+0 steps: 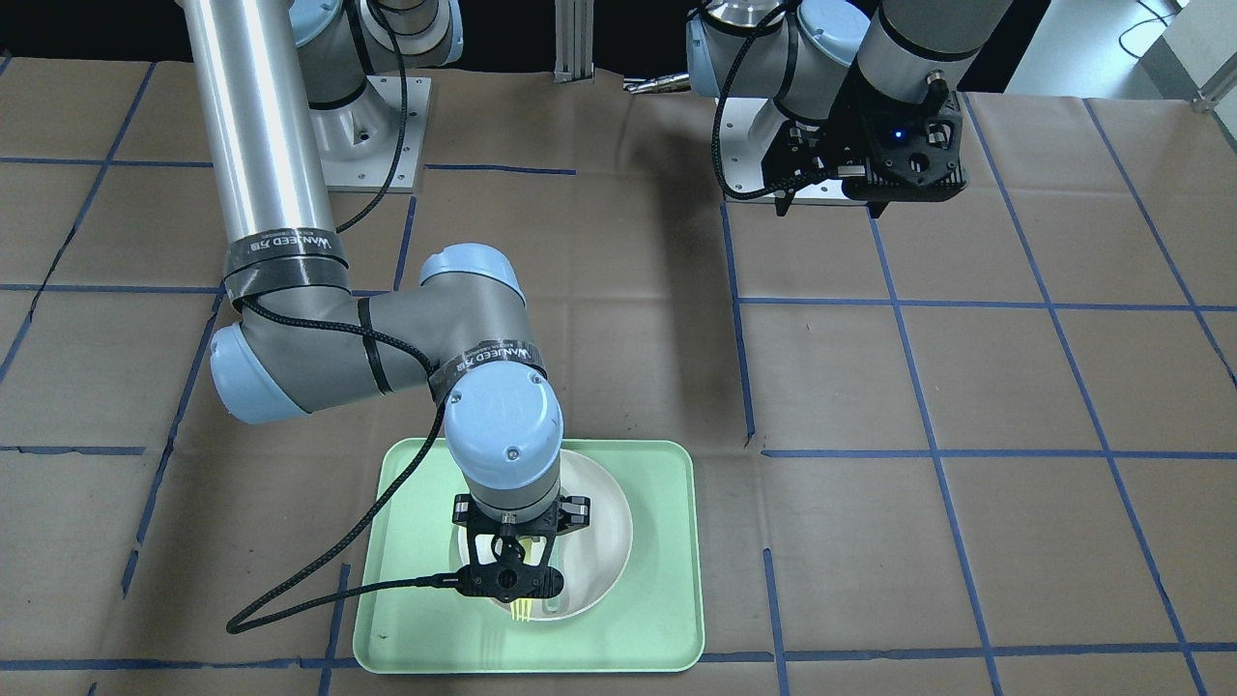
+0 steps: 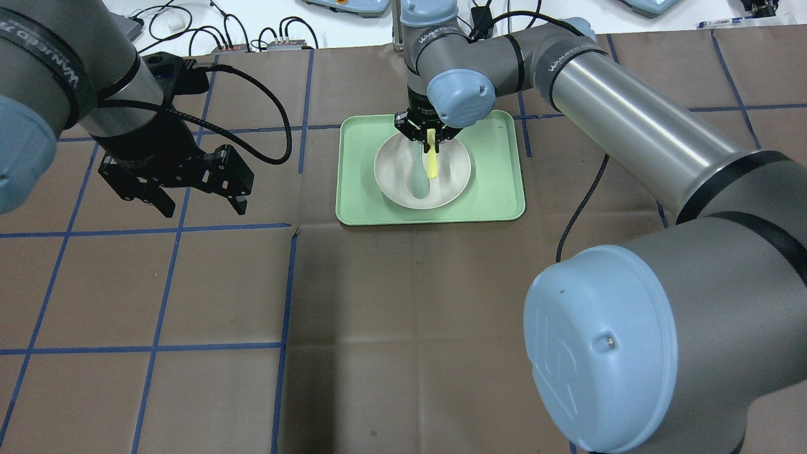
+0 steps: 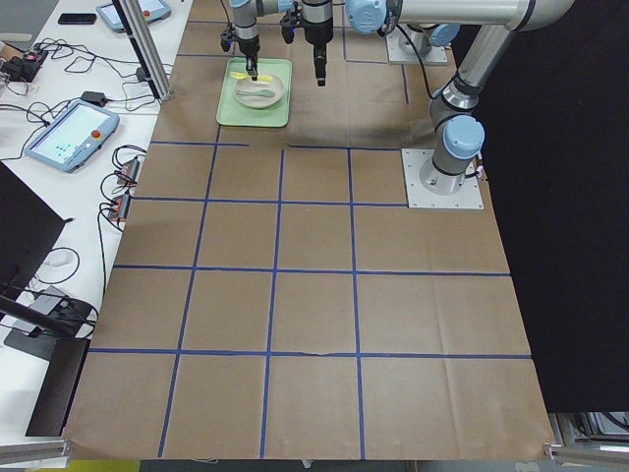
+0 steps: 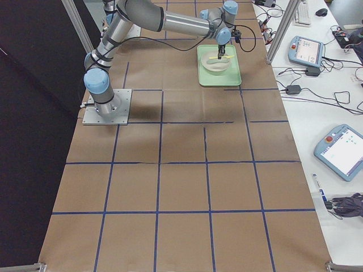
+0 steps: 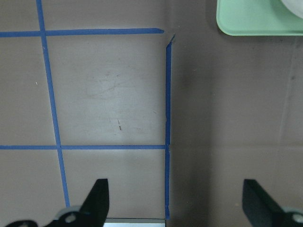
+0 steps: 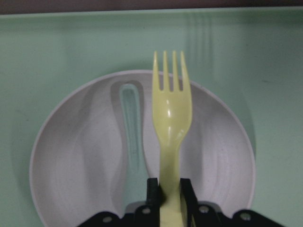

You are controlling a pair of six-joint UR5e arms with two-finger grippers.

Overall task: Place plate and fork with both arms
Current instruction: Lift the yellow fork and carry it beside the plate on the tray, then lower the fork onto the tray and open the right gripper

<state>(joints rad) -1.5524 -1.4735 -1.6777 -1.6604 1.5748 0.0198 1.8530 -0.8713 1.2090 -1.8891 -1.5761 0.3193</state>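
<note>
The round white plate (image 2: 455,169) lies in the mint-green tray (image 2: 498,189); it also shows in the front view (image 1: 604,541) and the right wrist view (image 6: 71,161). My right gripper (image 2: 429,142) hangs over the plate, shut on the handle of the pale-yellow fork (image 2: 431,161). In the right wrist view the fork (image 6: 171,113) points its tines away over the plate's far rim, clamped in the gripper (image 6: 169,190). A grey-green spoon (image 6: 130,123) lies in the plate beside the fork. My left gripper (image 2: 203,208) is open and empty, well left of the tray above the bare paper (image 5: 175,198).
The table is covered in brown paper with a blue tape grid. The tray's corner (image 5: 255,21) shows at the top right of the left wrist view. Cables and teach pendants lie beyond the table's far edge. The arm bases stand at the robot's side.
</note>
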